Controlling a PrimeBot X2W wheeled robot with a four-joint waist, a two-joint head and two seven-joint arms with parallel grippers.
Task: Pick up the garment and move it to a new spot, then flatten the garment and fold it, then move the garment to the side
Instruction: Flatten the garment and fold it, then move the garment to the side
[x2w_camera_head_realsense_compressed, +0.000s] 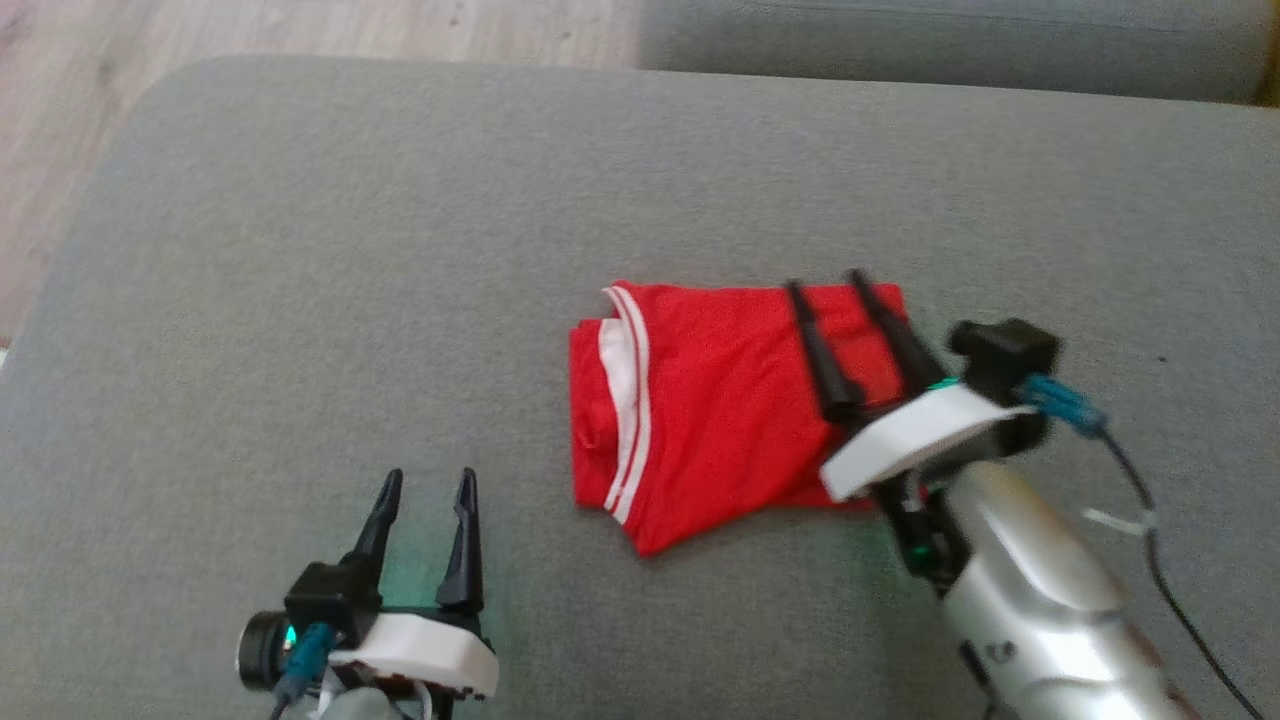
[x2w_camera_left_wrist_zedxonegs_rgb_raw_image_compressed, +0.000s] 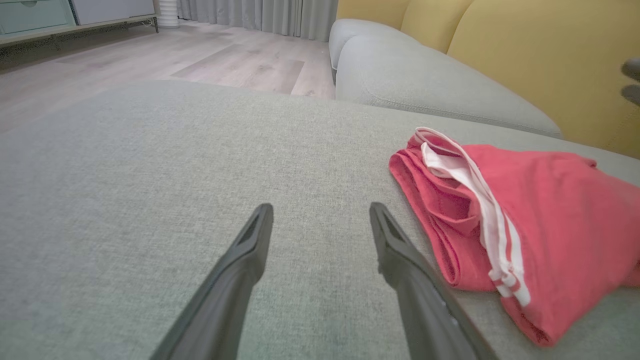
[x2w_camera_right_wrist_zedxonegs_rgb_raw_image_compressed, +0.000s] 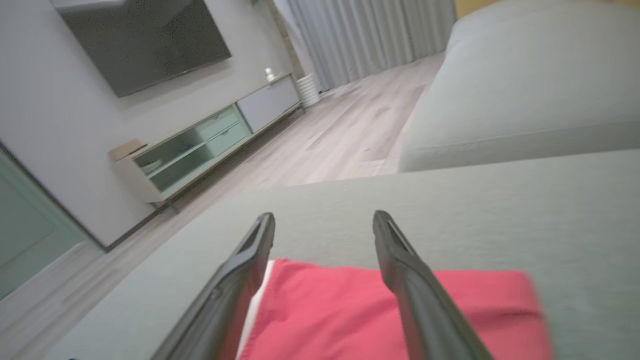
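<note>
A red garment (x2w_camera_head_realsense_compressed: 712, 400) with white stripes lies folded on the grey cushion (x2w_camera_head_realsense_compressed: 400, 250), right of centre. My right gripper (x2w_camera_head_realsense_compressed: 825, 280) hangs open above the garment's right part, fingers pointing away, holding nothing. The right wrist view shows the red garment (x2w_camera_right_wrist_zedxonegs_rgb_raw_image_compressed: 350, 310) below its spread fingers (x2w_camera_right_wrist_zedxonegs_rgb_raw_image_compressed: 250, 270). My left gripper (x2w_camera_head_realsense_compressed: 428, 482) stands open near the front edge, left of the garment and apart from it. In the left wrist view the garment (x2w_camera_left_wrist_zedxonegs_rgb_raw_image_compressed: 525, 225) lies to the right of the open left gripper (x2w_camera_left_wrist_zedxonegs_rgb_raw_image_compressed: 320, 210).
The grey cushion's rounded left edge drops to a wooden floor (x2w_camera_head_realsense_compressed: 60, 150). A second grey cushion (x2w_camera_head_realsense_compressed: 950, 40) lies behind. Yellow back cushions (x2w_camera_left_wrist_zedxonegs_rgb_raw_image_compressed: 525, 55) stand at the right. A TV cabinet (x2w_camera_right_wrist_zedxonegs_rgb_raw_image_compressed: 200, 145) stands across the room.
</note>
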